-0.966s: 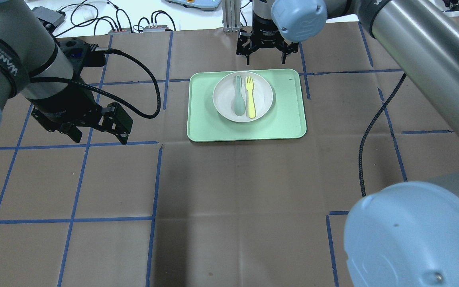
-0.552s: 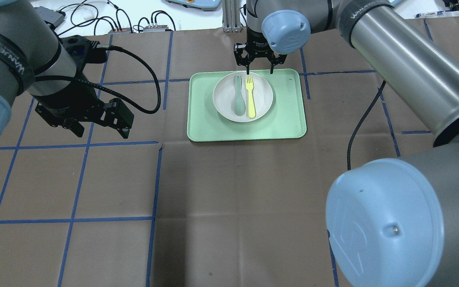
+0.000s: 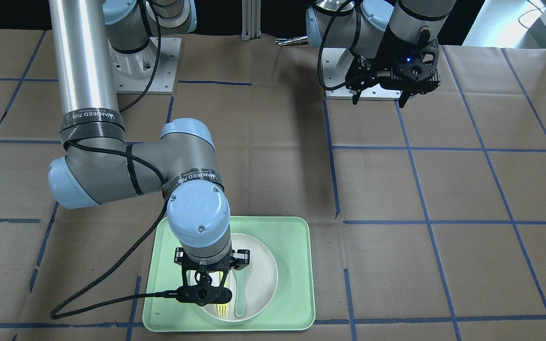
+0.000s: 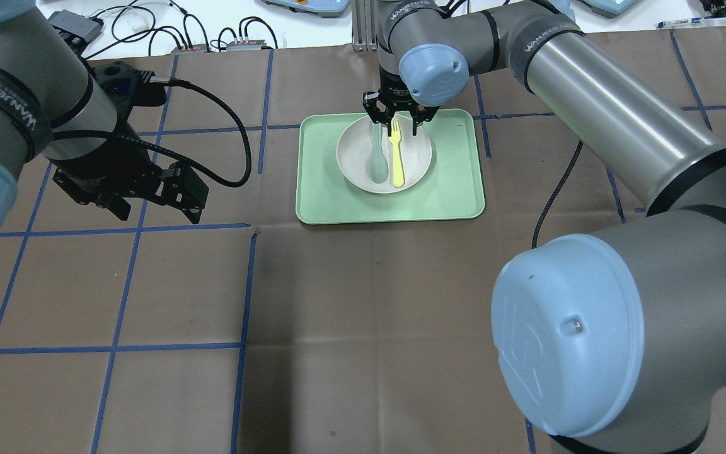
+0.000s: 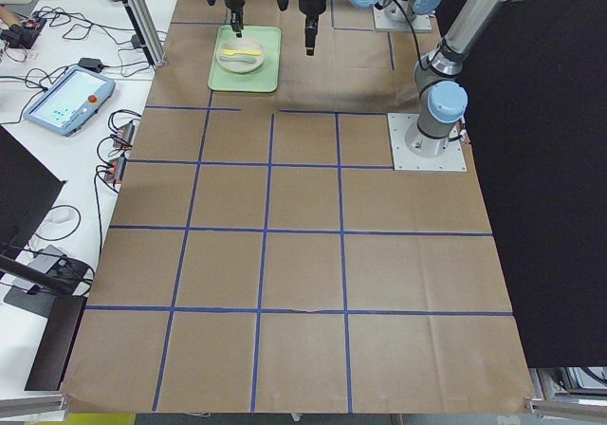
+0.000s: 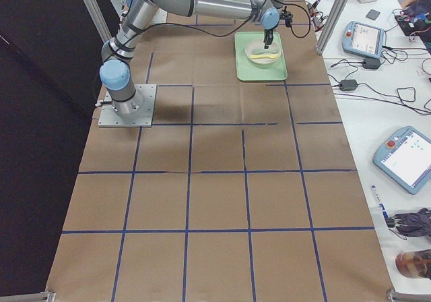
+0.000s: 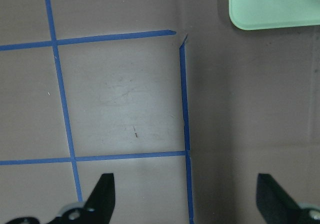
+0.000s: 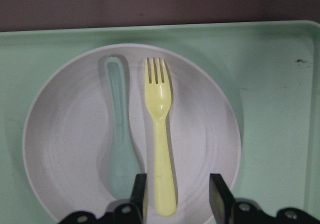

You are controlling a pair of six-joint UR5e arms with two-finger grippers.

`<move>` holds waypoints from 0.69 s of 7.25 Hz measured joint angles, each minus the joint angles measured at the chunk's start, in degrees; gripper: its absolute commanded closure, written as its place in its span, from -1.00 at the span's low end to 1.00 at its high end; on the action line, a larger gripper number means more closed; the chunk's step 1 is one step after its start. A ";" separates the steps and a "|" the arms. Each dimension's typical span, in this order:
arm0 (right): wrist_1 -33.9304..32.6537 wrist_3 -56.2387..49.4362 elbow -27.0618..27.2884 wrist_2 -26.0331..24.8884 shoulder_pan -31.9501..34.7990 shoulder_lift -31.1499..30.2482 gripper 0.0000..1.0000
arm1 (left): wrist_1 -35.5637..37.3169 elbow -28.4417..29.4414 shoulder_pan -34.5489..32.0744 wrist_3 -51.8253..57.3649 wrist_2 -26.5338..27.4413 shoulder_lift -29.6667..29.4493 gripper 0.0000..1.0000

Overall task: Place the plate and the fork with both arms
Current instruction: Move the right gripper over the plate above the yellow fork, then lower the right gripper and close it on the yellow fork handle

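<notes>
Locate fork [image 8: 160,149] lying flat inside plate [image 8: 65,134], just beside spoon [image 8: 117,149], on tray [image 8: 270,109] near the far edge of table [image 4: 369,315], midway along it. Note right gripper [image 8: 177,186] spread apart, straddling the handle end, not yet clamped. Step in hand, as judged: fork pickup approach. Next: lower, centre on handle clear of spoon, then close. Note left gripper [image 7: 187,191] spread wide, empty, off the tray's left edge.

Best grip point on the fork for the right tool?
Likely mid-handle, from straight above, the right tool closing across the narrow width. The fork lies flat in the plate, with the spoon close alongside, so one finger must fit that gap.
</notes>
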 measured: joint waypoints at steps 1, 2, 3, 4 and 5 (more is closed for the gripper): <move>-0.79 0.02 0.00 -0.03 0.03 0.82 0.00 | 0.06 -0.36 -0.04 0.17 -0.05 0.12 -0.99; -1.27 0.03 0.00 -0.07 0.05 1.55 0.00 | 0.11 -0.53 -0.06 0.22 -0.10 0.15 -0.99; -1.46 0.03 0.00 -0.11 0.04 2.17 0.00 | 0.10 -0.57 -0.06 0.24 -0.13 0.19 -0.99; -1.53 0.04 0.01 -0.13 0.02 2.69 0.00 | 0.19 -0.54 -0.07 0.25 -0.14 0.19 -0.99; -1.56 0.04 0.10 -0.16 0.02 3.12 0.02 | 0.26 -0.36 0.00 0.28 -0.13 0.13 -0.99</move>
